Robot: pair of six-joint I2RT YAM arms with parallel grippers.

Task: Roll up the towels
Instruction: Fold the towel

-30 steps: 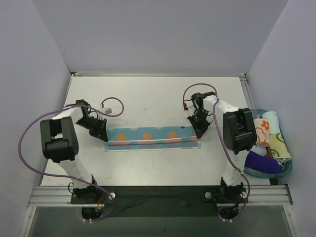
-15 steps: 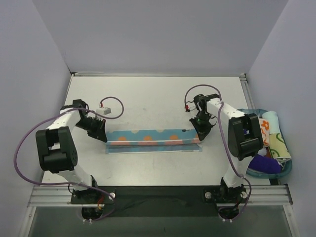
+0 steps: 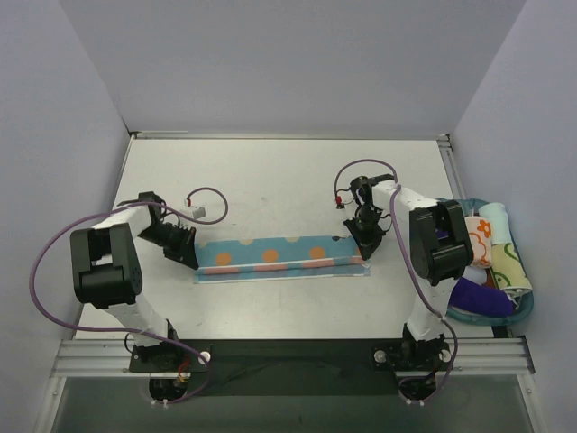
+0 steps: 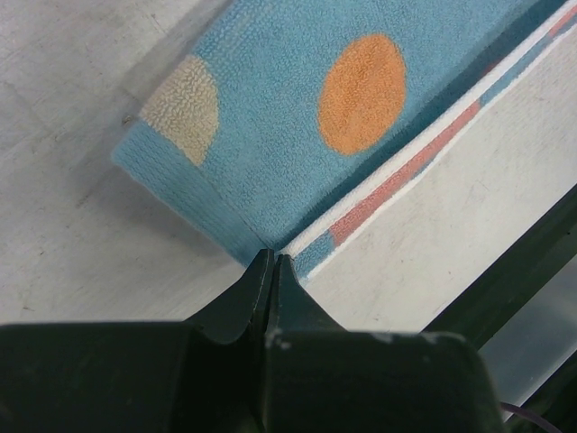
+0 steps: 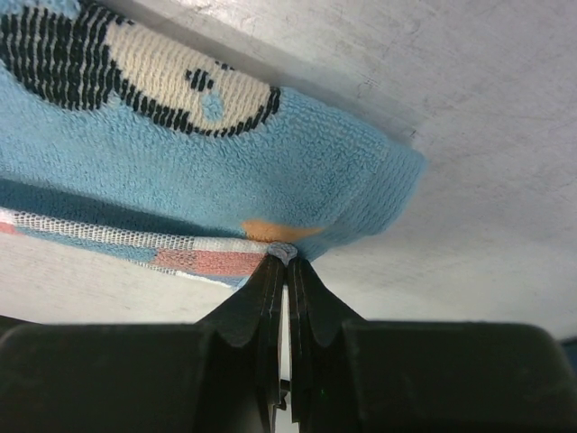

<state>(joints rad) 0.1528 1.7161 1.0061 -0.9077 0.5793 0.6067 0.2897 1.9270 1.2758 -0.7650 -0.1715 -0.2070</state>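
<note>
A: Blue towel (image 3: 270,254), terry, orange dots. Folded into a long flat strip, lying across the middle of the desk (image 3: 270,171).
B: Grips?
A: The left fingers (image 4: 261,281) are pressed together on its left corner. The right fingers (image 5: 270,287) pinch the hem at the right end. Both bites are tiny.
B: Risk?
A: Soft nubby pile, layered hem. A thin pinch could slip off or catch one layer only, and the fold would splay. An uneven pull would likely skew the roll.

Light blue dotted towel (image 3: 279,254) folded into a long flat strip, white orange-printed towel (image 3: 478,242) bundled far right
</note>
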